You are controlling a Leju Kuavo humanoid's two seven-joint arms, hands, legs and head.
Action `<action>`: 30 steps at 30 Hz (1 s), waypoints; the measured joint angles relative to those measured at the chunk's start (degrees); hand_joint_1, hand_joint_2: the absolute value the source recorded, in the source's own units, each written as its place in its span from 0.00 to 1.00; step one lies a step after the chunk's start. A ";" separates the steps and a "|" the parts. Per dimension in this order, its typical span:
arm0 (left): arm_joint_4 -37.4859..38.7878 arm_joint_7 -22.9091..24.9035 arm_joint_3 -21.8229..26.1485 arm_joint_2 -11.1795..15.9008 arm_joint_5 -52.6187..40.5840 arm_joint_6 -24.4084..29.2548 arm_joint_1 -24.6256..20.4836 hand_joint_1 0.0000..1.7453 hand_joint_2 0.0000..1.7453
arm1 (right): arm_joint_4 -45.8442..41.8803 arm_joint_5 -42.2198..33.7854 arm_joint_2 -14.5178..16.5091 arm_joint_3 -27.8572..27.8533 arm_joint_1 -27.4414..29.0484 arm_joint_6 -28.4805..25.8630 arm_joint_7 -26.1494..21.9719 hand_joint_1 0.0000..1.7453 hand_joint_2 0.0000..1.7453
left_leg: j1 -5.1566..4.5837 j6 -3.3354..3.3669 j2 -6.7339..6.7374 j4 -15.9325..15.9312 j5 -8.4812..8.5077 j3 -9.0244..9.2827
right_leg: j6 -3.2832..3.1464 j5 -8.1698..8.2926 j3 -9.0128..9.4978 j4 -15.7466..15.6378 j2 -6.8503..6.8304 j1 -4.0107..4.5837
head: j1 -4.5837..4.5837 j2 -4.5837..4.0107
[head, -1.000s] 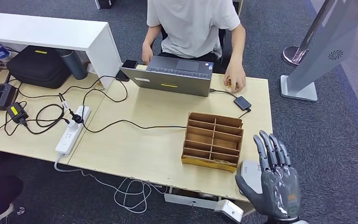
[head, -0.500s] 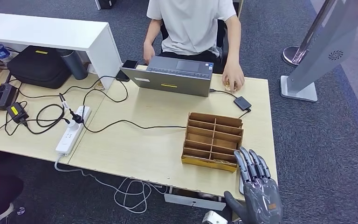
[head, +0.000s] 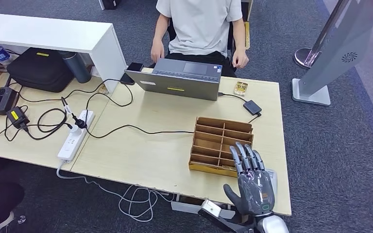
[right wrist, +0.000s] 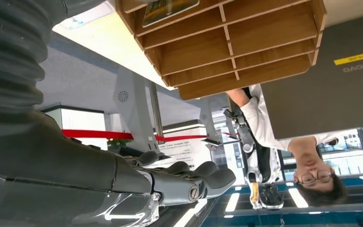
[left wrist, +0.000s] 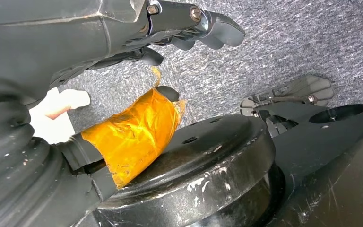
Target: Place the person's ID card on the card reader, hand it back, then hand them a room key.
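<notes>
The right hand [head: 252, 182] is raised at the lower right of the head view, palm turned away from the camera so that its grey back is seen, the fingers [head: 245, 156] held straight, slightly fanned and pointing forward, the thumb spread out to the left. Nothing is held in it. The silver wrist and forearm are seen entering from the bottom edge below it. In the right wrist view the same hand [right wrist: 179, 182] is shown with its fingers extended side by side and nothing between them. In the left wrist view the left hand [left wrist: 170, 33] is seen hanging, its dark fingers loosely extended and slightly bent, with nothing grasped
</notes>
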 joint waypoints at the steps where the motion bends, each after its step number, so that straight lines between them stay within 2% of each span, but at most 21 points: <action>1: 0.00 0.03 0.00 0.01 0.00 -0.01 0.00 0.00 1.00 | 0.43 0.09 0.13 0.09 -0.15 -0.09 0.05 0.00 1.00 | 0.00 0.00 0.00 0.00 0.00 0.00 | 0.00 0.00 0.00 0.00 0.00 0.00 | 0.00 0.00; 14: 0.00 0.54 -0.52 0.22 0.02 -0.52 -0.18 0.00 1.00 | 10.56 1.33 2.57 -0.32 -3.72 -7.74 0.37 0.00 1.00 | 0.00 -0.01 0.00 0.00 0.01 0.01 | 0.00 0.01 0.00 0.00 0.00 0.00 | 0.00 0.00; 23: 0.00 0.57 -0.97 0.32 -0.07 -0.58 -0.32 0.00 1.00 | 19.49 3.25 4.30 -1.85 -5.06 -8.68 1.54 0.00 1.00 | 0.00 0.00 0.00 0.00 0.00 -0.01 | 0.00 0.00 -0.01 0.00 0.00 0.00 | -0.01 0.00; 30: 0.00 0.57 -1.58 0.36 -0.31 -0.55 -0.42 0.00 1.00 | 23.04 3.27 5.21 -2.58 -5.66 -8.79 1.60 0.00 1.00 | 0.00 -0.01 0.00 0.00 0.00 -0.01 | 0.00 0.00 -0.01 0.00 0.00 0.00 | 0.00 0.00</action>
